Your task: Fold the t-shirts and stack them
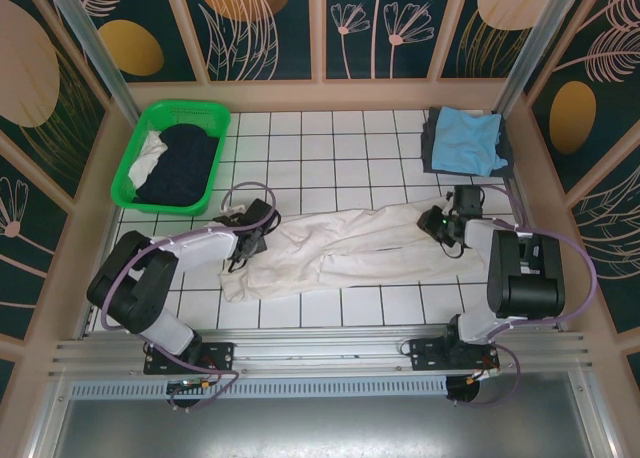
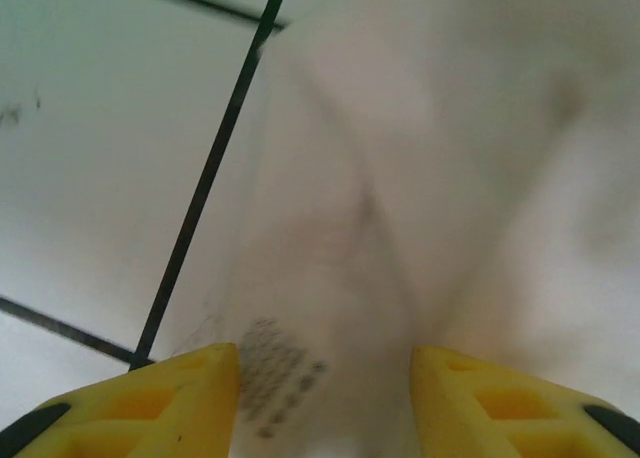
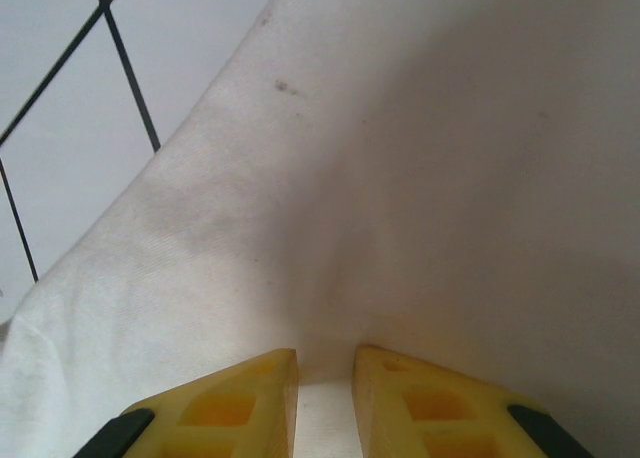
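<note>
Right of the green basket (image 1: 185, 106), the white t-shirt (image 1: 340, 250) lies stretched on the worktop (image 1: 300, 138), folding unfinished. Our right pincer (image 3: 325, 373) pinches its far end, and our left pincer (image 2: 325, 378) gapes over its basket-side end. Farther right, we see a light blue shirt (image 1: 470, 138) stacked on a dark grey shirt (image 1: 432, 150); a navy shirt (image 1: 180, 163) waits inside the basket.

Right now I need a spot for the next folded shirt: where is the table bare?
Bare tiles run along the back of the white tiled table, between the green slotted plastic basket and the light blue cloth t-shirt. A narrower strip lies in front of the white cloth t-shirt, which crowds the middle.
</note>
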`<state>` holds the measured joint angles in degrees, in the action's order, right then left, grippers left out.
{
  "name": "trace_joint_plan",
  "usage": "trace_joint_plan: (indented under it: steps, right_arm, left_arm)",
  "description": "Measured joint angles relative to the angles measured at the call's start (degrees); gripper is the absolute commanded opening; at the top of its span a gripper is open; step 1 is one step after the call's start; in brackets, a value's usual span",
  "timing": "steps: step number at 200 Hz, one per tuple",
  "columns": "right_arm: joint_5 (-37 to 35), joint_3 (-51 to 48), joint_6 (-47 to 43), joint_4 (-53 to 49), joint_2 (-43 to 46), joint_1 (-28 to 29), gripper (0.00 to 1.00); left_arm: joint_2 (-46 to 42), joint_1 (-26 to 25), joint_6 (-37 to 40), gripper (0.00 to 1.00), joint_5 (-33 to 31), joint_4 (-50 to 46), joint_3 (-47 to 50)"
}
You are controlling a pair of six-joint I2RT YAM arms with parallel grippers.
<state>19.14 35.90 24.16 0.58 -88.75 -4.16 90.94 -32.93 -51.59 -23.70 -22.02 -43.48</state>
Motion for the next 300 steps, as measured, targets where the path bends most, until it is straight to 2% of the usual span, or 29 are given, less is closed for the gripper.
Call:
trace_joint_plan:
  steps: [27, 37, 53, 73, 99, 120, 133, 158, 188, 208, 226, 251, 276, 300]
  right_arm:
    - [0.5, -1.4, 0.4, 0.4, 1.5, -1.1, 0.24]
    - [0.4, -1.8, 0.4, -0.1, 2.3, -1.2, 0.24]
    - [0.3, -1.9, 0.5, -1.8, 3.7, -1.2, 0.24]
    - [0.3, -1.9, 0.6, -3.0, 6.4, -1.1, 0.25]
    - [0.3, -1.8, 0.9, -3.1, 8.8, 0.4, 0.26]
    - [0.3, -1.3, 1.1, -2.9, 8.1, 2.3, 0.26]
    - [0.3, -0.5, 1.3, -2.8, 6.1, 3.1, 0.25]
    - [0.0, 0.7, 1.3, -2.3, 1.5, 3.4, 0.25]
    - [-0.2, 1.1, 1.3, -1.4, -0.2, 3.4, 0.25]
    - [-0.2, 1.1, 1.3, -0.6, -0.6, 3.0, 0.25]
    - [-0.2, 1.1, 1.3, -0.5, -0.6, 2.2, 0.25]
    - [0.2, 0.7, 1.3, -0.3, -0.6, 0.6, 0.23]
    - [1.4, 0.0, 1.4, 0.4, -0.5, -0.6, 0.22]
    - [1.5, -0.8, 1.5, 0.6, 0.4, -0.9, 0.22]
  left_arm:
    - [0.6, 0.0, -2.1, 0.28, 0.5, 2.5, 0.9]
    - [0.5, 0.0, -2.7, 0.26, 0.5, 3.4, 1.3]
    - [0.2, 0.0, -2.9, 0.26, 0.9, 4.0, 1.6]
    - [0.0, 0.1, -2.7, 0.32, 2.3, 2.6, 0.5]
    - [0.7, -0.3, -0.3, 0.35, 4.7, -1.1, -5.1]
    - [4.5, -0.5, 2.4, 0.36, 5.1, -2.1, -13.8]
    - [7.8, -0.5, 4.5, 0.34, 5.0, -2.1, -18.4]
    - [14.9, -0.5, 7.6, 0.33, 4.9, -2.7, -24.2]
    - [16.6, -0.5, 9.2, 0.38, 4.2, -4.1, -23.8]
    - [16.6, -0.4, 9.6, 0.31, 4.1, -3.4, -21.9]
    - [15.6, 0.0, 8.9, 0.3, 3.0, -0.9, -18.8]
    - [11.9, 1.1, 6.9, 0.37, 2.4, 2.8, -13.1]
    - [9.6, 1.9, 4.5, 0.58, 2.2, 4.8, -9.6]
    - [9.4, 2.4, 3.1, 0.64, 1.5, 4.7, -9.4]
